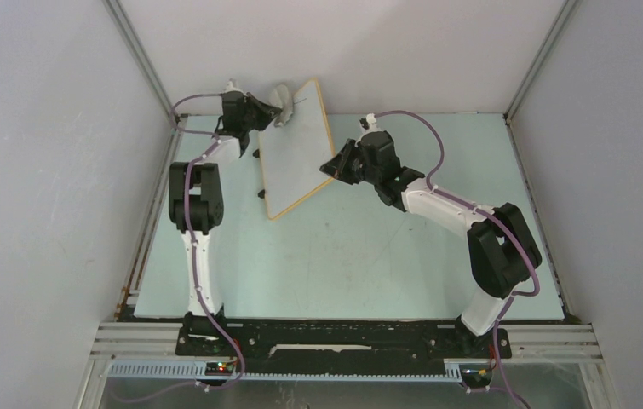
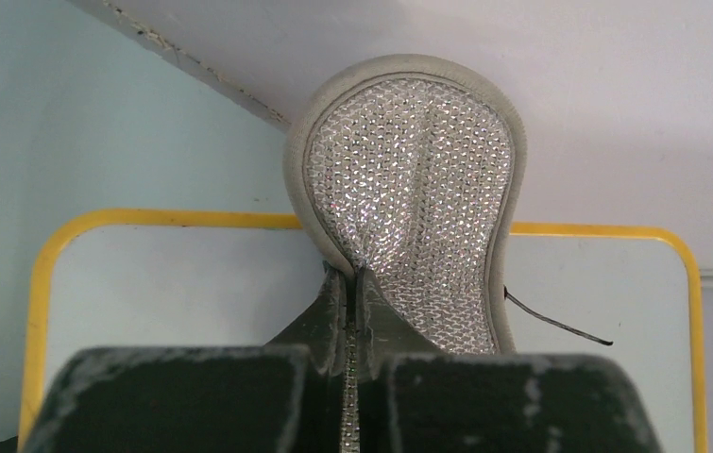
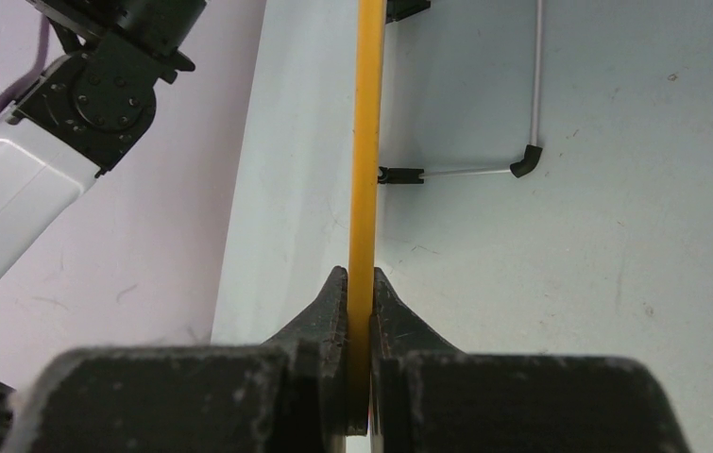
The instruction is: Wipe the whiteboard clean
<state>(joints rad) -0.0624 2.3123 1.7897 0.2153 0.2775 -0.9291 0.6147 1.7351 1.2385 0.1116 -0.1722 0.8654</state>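
tilted whiteboard (image 1: 296,153), pinched at yellow frame (image 3: 367,142) by right gripper (image 3: 360,283); grey mesh pad (image 2: 409,179), clamped in left gripper (image 2: 356,283), at whiteboard's top edge beside dark stroke (image 2: 560,326).

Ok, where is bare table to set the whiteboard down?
Bare: the table's broad middle, nearer than the whiteboard; also the far right corner behind the right gripper. Crowded: far left, where the left gripper holds the cloth pad at the board's far edge.

Pale green table (image 1: 343,264), plain white walls (image 1: 37,170), aluminium corner rails (image 1: 141,60)
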